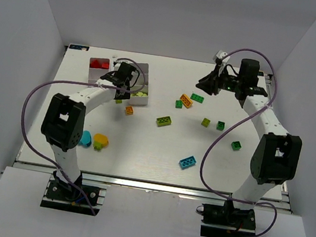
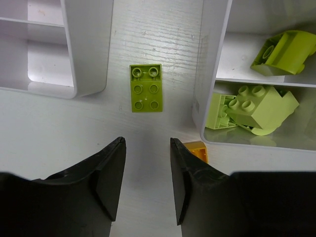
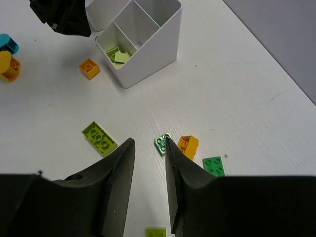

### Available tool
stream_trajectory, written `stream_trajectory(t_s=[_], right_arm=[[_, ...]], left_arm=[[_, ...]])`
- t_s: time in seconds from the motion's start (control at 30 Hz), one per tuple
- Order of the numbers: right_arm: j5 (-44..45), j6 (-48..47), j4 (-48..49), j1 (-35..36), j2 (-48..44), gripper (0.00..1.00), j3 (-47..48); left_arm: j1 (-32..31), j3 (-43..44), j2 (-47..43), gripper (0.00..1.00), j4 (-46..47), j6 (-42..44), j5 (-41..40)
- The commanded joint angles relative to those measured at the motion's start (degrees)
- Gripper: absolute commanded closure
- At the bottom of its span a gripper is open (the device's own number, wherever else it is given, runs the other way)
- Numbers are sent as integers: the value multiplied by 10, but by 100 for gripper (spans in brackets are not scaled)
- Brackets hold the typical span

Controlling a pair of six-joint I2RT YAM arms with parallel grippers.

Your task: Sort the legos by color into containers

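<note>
My left gripper (image 2: 146, 143) is open and empty, low over the table in the gap between the two white trays (image 2: 69, 49) (image 2: 207, 74); in the top view it (image 1: 122, 83) is at the back left. A lime brick (image 2: 145, 88) lies on the table just ahead of it. The right-hand tray holds lime bricks (image 2: 261, 106); the other tray (image 1: 96, 72) holds red bricks (image 1: 99, 63). My right gripper (image 3: 148, 140) is open and empty, raised over a small green brick (image 3: 163, 143), an orange brick (image 3: 188, 144) and a green brick (image 3: 214, 166).
Loose bricks lie across the middle of the table: lime (image 1: 164, 121), green (image 1: 236, 145), cyan (image 1: 187, 162), orange (image 1: 129, 110). Cyan (image 1: 85, 138) and yellow (image 1: 101, 141) pieces lie near the left arm. White walls close in the table on three sides.
</note>
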Motion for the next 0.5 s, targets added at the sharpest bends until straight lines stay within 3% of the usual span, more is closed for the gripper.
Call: stream_trajectory(t_s=[0.0,0.47], right_arm=[[-22,14,10,-11,-28,63,-8],[-33,33,20,-24,-31,61,-19]], left_arm=[[5,14,5,49,8,11,-12],[30,8,45,47,36,19,16]])
